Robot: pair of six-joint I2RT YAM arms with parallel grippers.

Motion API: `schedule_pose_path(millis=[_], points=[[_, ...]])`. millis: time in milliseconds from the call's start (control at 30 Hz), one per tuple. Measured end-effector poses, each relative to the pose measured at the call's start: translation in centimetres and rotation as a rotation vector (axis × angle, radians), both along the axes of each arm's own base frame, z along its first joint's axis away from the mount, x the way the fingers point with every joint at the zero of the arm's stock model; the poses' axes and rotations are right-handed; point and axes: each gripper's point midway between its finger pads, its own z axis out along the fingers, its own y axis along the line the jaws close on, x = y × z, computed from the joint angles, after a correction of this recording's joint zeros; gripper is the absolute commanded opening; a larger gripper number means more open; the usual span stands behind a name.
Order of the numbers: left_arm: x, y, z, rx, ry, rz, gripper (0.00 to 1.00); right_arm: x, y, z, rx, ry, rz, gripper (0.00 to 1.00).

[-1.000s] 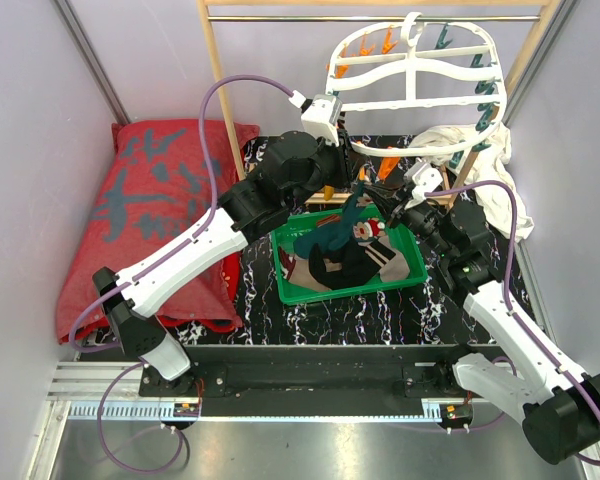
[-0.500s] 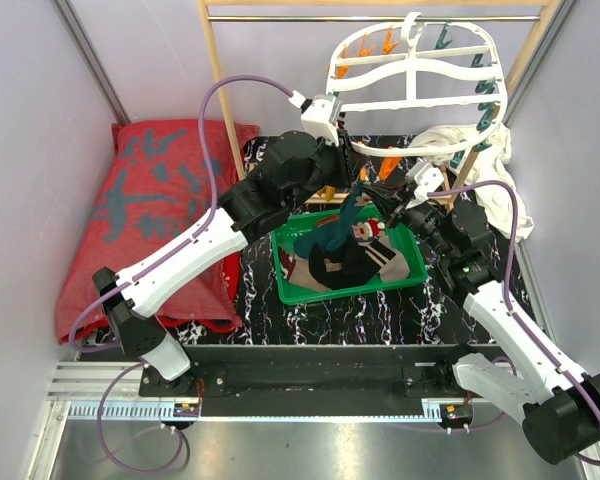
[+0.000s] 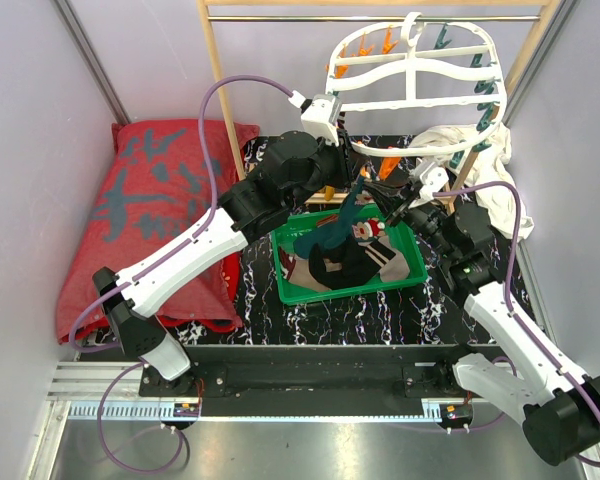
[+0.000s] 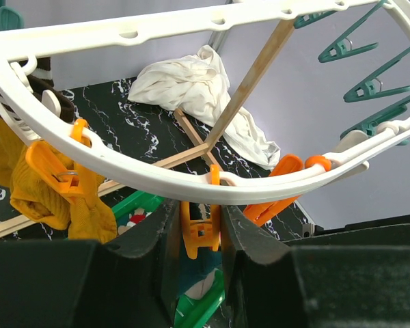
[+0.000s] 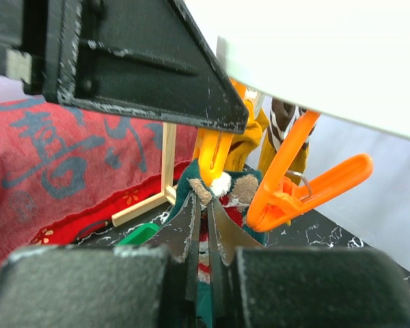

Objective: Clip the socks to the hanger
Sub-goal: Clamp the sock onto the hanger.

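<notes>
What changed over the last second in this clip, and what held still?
The right end effector, shut on the teal sock, edged slightly farther toward the hanger, bringing the sock's top close to the orange peg. The left end effector stayed clamped on that peg. Hanger, green tray and the other socks did not shift.

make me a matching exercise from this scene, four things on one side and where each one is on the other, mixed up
Things:
1 mustard sock
2 white cloth
3 teal sock
4 green tray

Places:
a pinched in the right gripper
b on the table, socks piled in it
c hanging from a peg on the hanger
d crumpled beside the wooden frame

Pairs: 1-c; 2-d; 3-a; 4-b
</notes>
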Motion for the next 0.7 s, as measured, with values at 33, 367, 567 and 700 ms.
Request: schedule_pose_path(millis=[33,367,567,700], points=[[0.01,0.01,-0.05,0.001,0.001,0.001,0.00,-0.06,0.02,0.12,0.004,-0.002,0.002,0.08],[0.05,-0.03,-0.15,0.003,0.002,0.001,0.08,-0.36,-0.02,0.82,0.023,-0.017,0.008,0.08],[0.05,-0.03,-0.14,0.003,0.002,0.001,0.46,-0.23,0.04,0.99,0.027,-0.027,0.008,0.08],[0.05,-0.03,-0.16,0.003,0.002,0.001,0.63,-0.06,0.07,1.02,0.029,-0.030,0.006,0.10]])
